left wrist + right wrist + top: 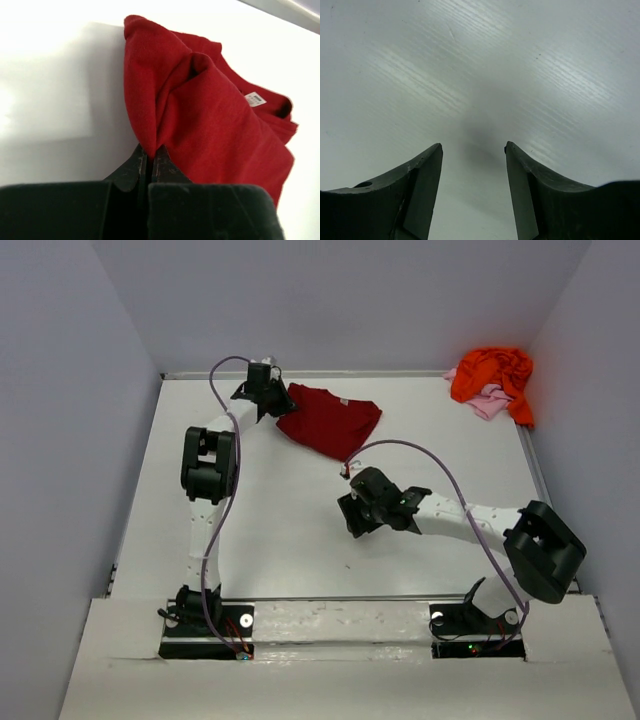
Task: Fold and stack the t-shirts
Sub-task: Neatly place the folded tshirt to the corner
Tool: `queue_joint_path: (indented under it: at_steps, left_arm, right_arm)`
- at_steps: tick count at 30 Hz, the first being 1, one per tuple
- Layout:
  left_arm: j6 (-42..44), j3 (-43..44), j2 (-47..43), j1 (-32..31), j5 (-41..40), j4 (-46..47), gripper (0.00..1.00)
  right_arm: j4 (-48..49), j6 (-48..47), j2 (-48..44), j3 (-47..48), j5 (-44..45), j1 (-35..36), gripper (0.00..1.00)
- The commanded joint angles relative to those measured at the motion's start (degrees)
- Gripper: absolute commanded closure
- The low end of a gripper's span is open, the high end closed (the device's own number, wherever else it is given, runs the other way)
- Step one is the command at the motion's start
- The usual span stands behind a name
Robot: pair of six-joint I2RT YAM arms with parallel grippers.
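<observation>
- Step in hand: moving the folded first shirt. The left gripper [149, 152] is clamped on a fold of the crimson t-shirt [330, 420], which lies folded at upper centre of the table [280, 560].
- The right gripper [353, 515], mid-frame, stands released over bare table, holding nothing.
- Next move, as judged: the left gripper must drag the folded shirt to the table's upper left corner.
- The left wrist and top views show the pinch and a white label [256, 99]. Only the top view shows the orange t-shirt [492, 375] and pink t-shirt [490, 406] heaped upper right.
</observation>
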Motion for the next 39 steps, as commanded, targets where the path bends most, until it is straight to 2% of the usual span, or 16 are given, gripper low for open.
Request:
queue_joint_path:
  at_steps: [1, 4, 7, 16, 23, 39]
  left_arm:
    - [8.36, 14.13, 5.05, 3.26, -3.93, -14.74, 1.0]
    - [12.15, 23.45, 10.05, 5.54, -5.86, -19.23, 1.0]
    - [13.29, 22.25, 9.98, 8.18, -6.74, -16.78, 1.0]
    - [15.93, 26.02, 11.83, 15.74, -10.26, -18.0, 1.0]
    - [14.8, 26.29, 11.65, 23.38, -6.49, -18.54, 1.0]
    - [12.33, 26.55, 9.72, 31.91, -1.73, -16.51, 1.0]
  right_arm:
    - [4.79, 2.84, -1.38, -2.55, -3.16, 1.82, 0.41]
    - [6.11, 3.54, -1.03, -3.87, -5.27, 2.53, 0.42]
    - [7.87, 4.06, -1.55, -5.19, -7.72, 4.03, 0.43]
    - [11.47, 4.68, -2.08, -7.74, -11.69, 5.08, 0.43]
    - [13.93, 5.21, -1.82, -9.06, -13.97, 5.08, 0.43]
    - [16.13, 5.38, 0.29, -9.5, -16.87, 5.08, 0.44]
